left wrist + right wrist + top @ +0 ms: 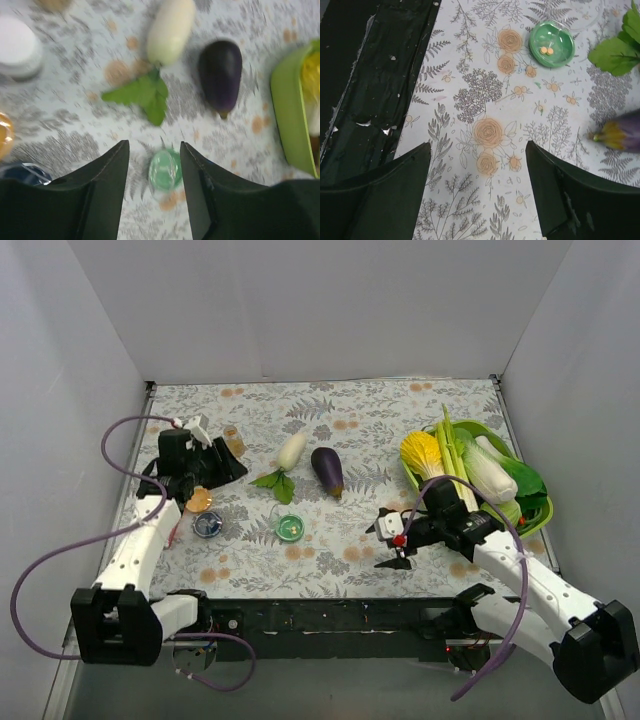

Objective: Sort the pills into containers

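Left arm reaches up the left side of the floral table (340, 400), its gripper (153, 150) partly open, the green dish (165, 170) framed between its fingers. The right gripper (478, 147) hovers near the front edge, fingers apart. Two orange pills (544, 50) lie in the green dish. The blue dish (25, 174) is half hidden behind a finger, and the orange dish (4, 135) is cut off at the frame's edge.

The green dish (551, 43) is seen as glossy translucent plastic. The eggplant (220, 76) is smooth and shiny. The floral cloth (485, 100) is matt. Worn, glossy black tape (380, 75) is seen at the near edge.
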`<state>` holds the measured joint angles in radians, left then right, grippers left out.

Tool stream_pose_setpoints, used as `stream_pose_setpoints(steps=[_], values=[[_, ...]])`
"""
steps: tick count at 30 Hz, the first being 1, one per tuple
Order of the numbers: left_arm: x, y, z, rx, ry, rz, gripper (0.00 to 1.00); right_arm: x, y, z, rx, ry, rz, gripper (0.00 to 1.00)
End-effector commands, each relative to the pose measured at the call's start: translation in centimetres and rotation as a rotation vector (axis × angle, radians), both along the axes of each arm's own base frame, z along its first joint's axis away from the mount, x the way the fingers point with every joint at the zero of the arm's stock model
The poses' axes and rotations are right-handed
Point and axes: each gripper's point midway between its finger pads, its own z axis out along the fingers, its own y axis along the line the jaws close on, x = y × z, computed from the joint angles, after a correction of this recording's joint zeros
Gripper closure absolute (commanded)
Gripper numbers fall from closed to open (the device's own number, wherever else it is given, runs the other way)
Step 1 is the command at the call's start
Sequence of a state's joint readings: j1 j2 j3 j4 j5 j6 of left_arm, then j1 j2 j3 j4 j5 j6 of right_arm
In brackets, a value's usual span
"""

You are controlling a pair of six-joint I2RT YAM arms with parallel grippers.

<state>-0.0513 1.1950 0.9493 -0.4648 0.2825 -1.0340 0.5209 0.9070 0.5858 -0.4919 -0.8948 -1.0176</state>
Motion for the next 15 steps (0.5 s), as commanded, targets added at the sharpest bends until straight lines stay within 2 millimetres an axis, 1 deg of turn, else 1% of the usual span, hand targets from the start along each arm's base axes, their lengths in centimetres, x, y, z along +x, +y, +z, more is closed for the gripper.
stream_pose_setpoints(steps=[1,2,3,4,5,6,7,8,9,11,12,14,15], values=[[-5.9,-5.0,-1.5,-0.313,0.119,-0.154,0.61,0.6,2.3,0.1,-0.004,-0.108,0.081,0.21],[-6.6,-5.4,-1.7,-0.344,0.132,-0.157,0.66,1.0,3.0,0.3,0.008,-0.121,0.078,0.24],[-7.5,-5.8,-2.8,-0.372,0.162,-0.155,0.72,1.2,3.3,-0.3,-0.01,-0.105,0.072,0.31],[-7.8,-5.8,-2.8,-0.374,0.155,-0.154,0.74,1.0,3.8,-0.3,-0.014,-0.089,0.074,0.35],[-8.1,-5.8,-3.3,-0.373,0.164,-0.145,0.76,1.3,4.4,0.0,-0.007,-0.094,0.07,0.4],[-8.3,-5.8,-4.1,-0.369,0.177,-0.139,0.78,1.6,4.6,-0.6,-0.026,-0.077,0.063,0.51],[-8.5,-5.8,-4.6,-0.375,0.193,-0.134,0.8,1.7,5.2,-0.2,-0.022,-0.083,0.069,0.56],[-8.6,-5.9,-5.1,-0.377,0.21,-0.131,0.8,1.7,5.5,-0.4,-0.029,-0.072,0.062,0.6],[-8.6,-6.1,-5.3,-0.38,0.213,-0.141,0.82,2.2,5.9,-0.6,-0.038,-0.075,0.05,0.67],[-8.7,-6.3,-6.2,-0.384,0.237,-0.138,0.82,2.6,6.6,-0.4,-0.039,-0.069,0.04,0.7],[-8.5,-6.6,-6.2,-0.387,0.228,-0.145,0.82,3.0,6.7,-0.9,-0.053,-0.068,0.025,0.72],[-8.5,-6.8,-6.7,-0.392,0.24,-0.146,0.82,3.5,7.2,-0.9,-0.048,-0.08,0.014,0.75],[-8.3,-6.9,-6.8,-0.392,0.237,-0.149,0.82,3.7,7.3,-1.4,-0.06,-0.07,0.002,0.78]])
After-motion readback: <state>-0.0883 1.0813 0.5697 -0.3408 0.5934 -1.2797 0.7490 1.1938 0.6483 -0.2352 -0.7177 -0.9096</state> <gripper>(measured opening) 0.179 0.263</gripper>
